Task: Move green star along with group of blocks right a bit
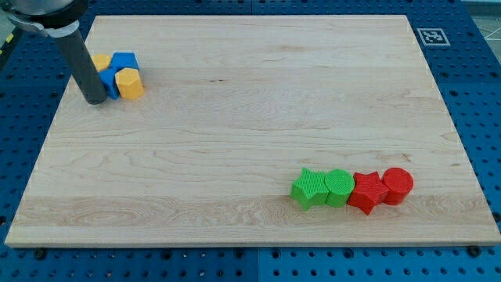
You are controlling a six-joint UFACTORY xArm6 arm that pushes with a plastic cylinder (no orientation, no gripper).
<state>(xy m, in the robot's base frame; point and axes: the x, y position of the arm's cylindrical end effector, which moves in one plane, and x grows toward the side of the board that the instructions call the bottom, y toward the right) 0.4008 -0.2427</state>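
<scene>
Ridged plastic green star heads a touching row (green cylinder, red star, red cylinder); my tip, a fingerless rod, rests far away.

No readable words or numbers, only a black-and-white square marker just right of the board's top-right corner

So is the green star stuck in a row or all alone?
In a row: the green star touches the green round block, then red star, red round block.

A lab: blue perforated bench, fiducial marker.
</scene>
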